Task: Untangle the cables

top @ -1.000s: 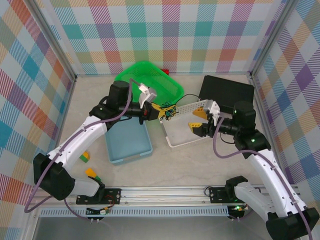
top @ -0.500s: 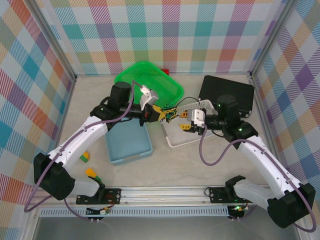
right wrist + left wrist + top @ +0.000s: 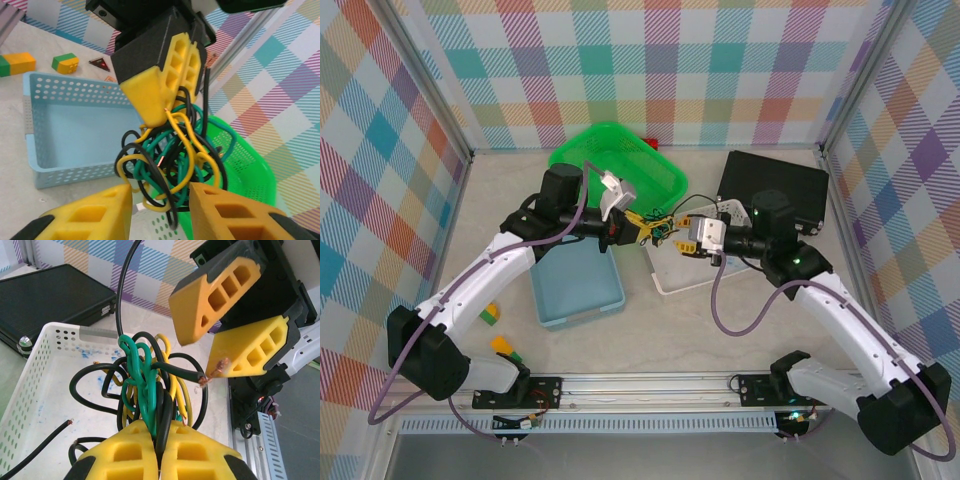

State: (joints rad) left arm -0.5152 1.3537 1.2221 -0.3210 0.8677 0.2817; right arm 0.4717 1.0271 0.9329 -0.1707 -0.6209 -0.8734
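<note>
The cables [image 3: 661,227] are one small knot of black, yellow and green wires, held above the white tray's left end. My left gripper [image 3: 642,228] is shut on the knot's near side; green and black strands run between its yellow fingers [image 3: 125,445]. In the right wrist view the knot [image 3: 175,150] hangs from the left gripper [image 3: 155,110]. My right gripper [image 3: 160,195] faces it from the right with its jaws apart, one finger on each side of the knot's lower loops. A black wire's bare copper end [image 3: 202,380] touches the right gripper [image 3: 197,347].
Under the knot lies the white perforated tray [image 3: 680,278]. A light blue basket [image 3: 578,290] lies to its left, a green basket [image 3: 645,165] behind and a black case [image 3: 772,180] at the back right. Small blocks [image 3: 492,314] lie by the left arm's base.
My right gripper has swung left from over the white tray up to the knot, and its jaws have narrowed around it. The left gripper has kept still with the knot.
</note>
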